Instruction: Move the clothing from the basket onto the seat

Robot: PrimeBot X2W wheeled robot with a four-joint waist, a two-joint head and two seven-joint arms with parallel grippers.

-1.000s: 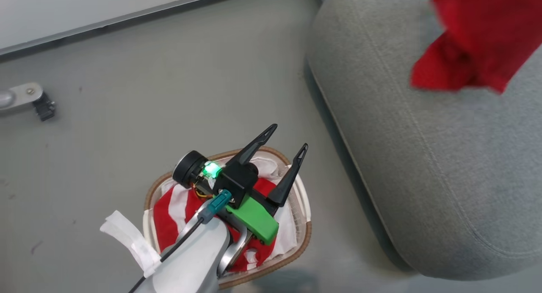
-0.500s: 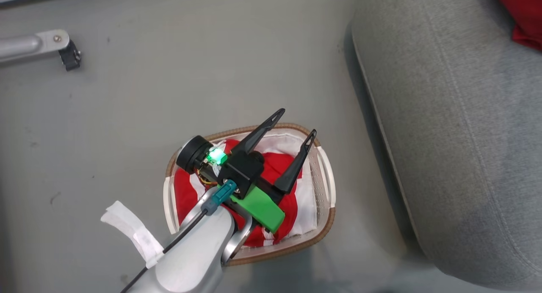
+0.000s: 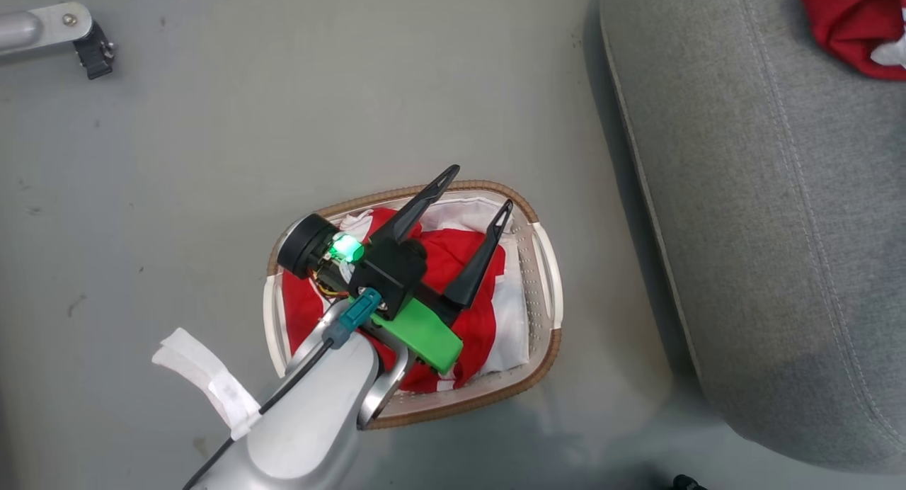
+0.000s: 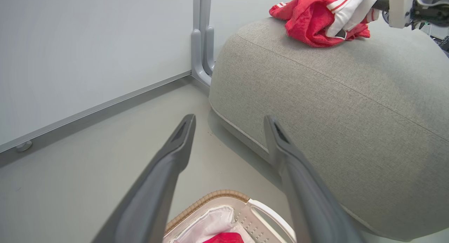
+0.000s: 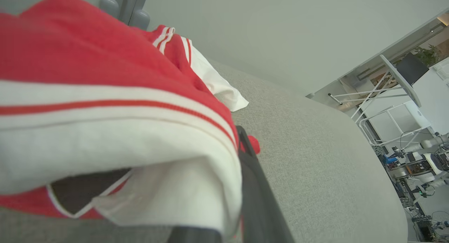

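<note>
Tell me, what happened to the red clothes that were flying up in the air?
The red garment came down: it hung above the seat a second ago and now lies on it, with the right fingers still shut on it. The left fingers stayed open over the basket, and the other garment is still inside.

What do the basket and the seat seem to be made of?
The basket: likely glossy white plastic, seen in its perforated wall, with a brown woven-looking rim. The seat: grey woven fabric upholstery, matte, with visible weave and a stitched seam.
</note>
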